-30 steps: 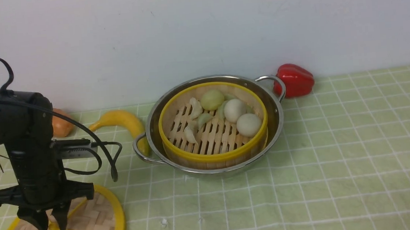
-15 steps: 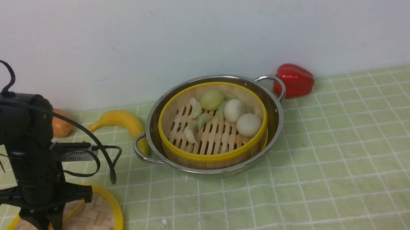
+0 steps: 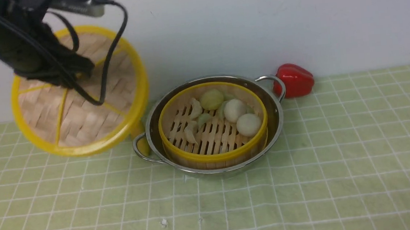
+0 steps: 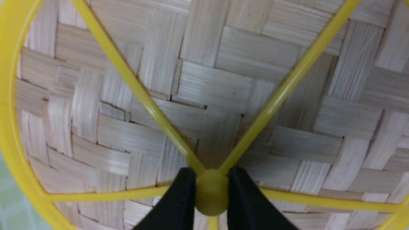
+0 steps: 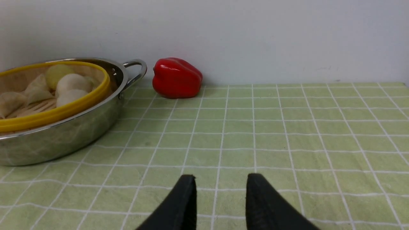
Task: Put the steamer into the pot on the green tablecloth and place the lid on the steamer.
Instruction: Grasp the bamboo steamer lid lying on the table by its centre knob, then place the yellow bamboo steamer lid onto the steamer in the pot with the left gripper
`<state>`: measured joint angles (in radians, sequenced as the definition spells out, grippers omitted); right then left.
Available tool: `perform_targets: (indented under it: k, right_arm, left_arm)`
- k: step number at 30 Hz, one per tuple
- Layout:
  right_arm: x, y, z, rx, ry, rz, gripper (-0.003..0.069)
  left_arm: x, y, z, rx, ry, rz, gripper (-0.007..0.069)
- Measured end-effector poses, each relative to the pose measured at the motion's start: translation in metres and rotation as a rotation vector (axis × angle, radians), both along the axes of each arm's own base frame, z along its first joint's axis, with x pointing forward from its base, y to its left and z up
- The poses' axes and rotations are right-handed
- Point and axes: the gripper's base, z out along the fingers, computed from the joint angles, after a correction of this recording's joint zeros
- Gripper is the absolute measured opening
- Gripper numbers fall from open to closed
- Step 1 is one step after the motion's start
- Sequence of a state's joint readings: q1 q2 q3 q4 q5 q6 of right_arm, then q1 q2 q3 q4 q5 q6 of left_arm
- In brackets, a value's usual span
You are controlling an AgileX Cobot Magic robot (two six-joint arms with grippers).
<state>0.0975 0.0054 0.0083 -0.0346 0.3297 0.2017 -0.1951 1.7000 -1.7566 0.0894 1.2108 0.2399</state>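
Observation:
The steamer, with pale buns and dumplings on its slatted floor, sits inside the shiny pot on the green tablecloth. The woven lid hangs tilted in the air to the left of the pot. My left gripper is shut on it. In the left wrist view both black fingers clamp the lid's yellow centre knob, with the left gripper at its top. My right gripper hovers open over bare cloth to the right of the pot and steamer.
A red pepper lies against the wall beside the pot's right handle, seen too in the right wrist view as the pepper. A yellow banana tip shows by the pot's left handle. A small white crumb lies on the near cloth.
My left gripper shut on the lid's knob and lifted the lid off the cloth, up and toward the wall; the lid now hangs tilted and hides most of the banana.

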Motion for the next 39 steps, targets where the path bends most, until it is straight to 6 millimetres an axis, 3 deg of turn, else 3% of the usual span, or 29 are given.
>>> perform_targets:
  k: [2, 3, 4, 6, 7, 11, 14, 20, 26, 39]
  right_arm:
    - [0.000, 0.000, 0.000, 0.000, 0.000, 0.000, 0.0240]
    - [0.000, 0.000, 0.000, 0.000, 0.000, 0.000, 0.0240]
    - [0.000, 0.000, 0.000, 0.000, 0.000, 0.000, 0.0240]
    - [0.000, 0.000, 0.000, 0.000, 0.000, 0.000, 0.0240]
    - [0.000, 0.000, 0.000, 0.000, 0.000, 0.000, 0.0240]
    - [0.000, 0.000, 0.000, 0.000, 0.000, 0.000, 0.0240]
    - [0.000, 0.000, 0.000, 0.000, 0.000, 0.000, 0.0240]
    - [0.000, 0.000, 0.000, 0.000, 0.000, 0.000, 0.0240]
    - [0.000, 0.000, 0.000, 0.000, 0.000, 0.000, 0.0240]
    - [0.000, 0.000, 0.000, 0.000, 0.000, 0.000, 0.0240]
  left_arm:
    - [0.006, -0.026, 0.002, 0.020, -0.018, -0.118, 0.0120]
    - [0.007, -0.026, 0.002, 0.023, -0.019, -0.124, 0.0120]
    - [0.013, -0.050, -0.004, 0.046, -0.013, -0.228, 0.0120]
    - [0.016, -0.065, -0.009, 0.055, -0.011, -0.290, 0.0120]
    - [0.023, -0.082, -0.020, 0.073, 0.008, -0.358, 0.0120]
    - [0.040, -0.119, -0.050, 0.095, 0.048, -0.454, 0.0120]
    - [0.052, -0.131, -0.066, 0.099, 0.063, -0.468, 0.0120]
    - [0.072, -0.144, -0.089, 0.086, 0.089, -0.472, 0.0120]
    - [0.078, -0.147, -0.097, 0.076, 0.096, -0.440, 0.0120]
    - [0.078, -0.144, -0.059, 0.014, -0.015, -0.317, 0.0120]
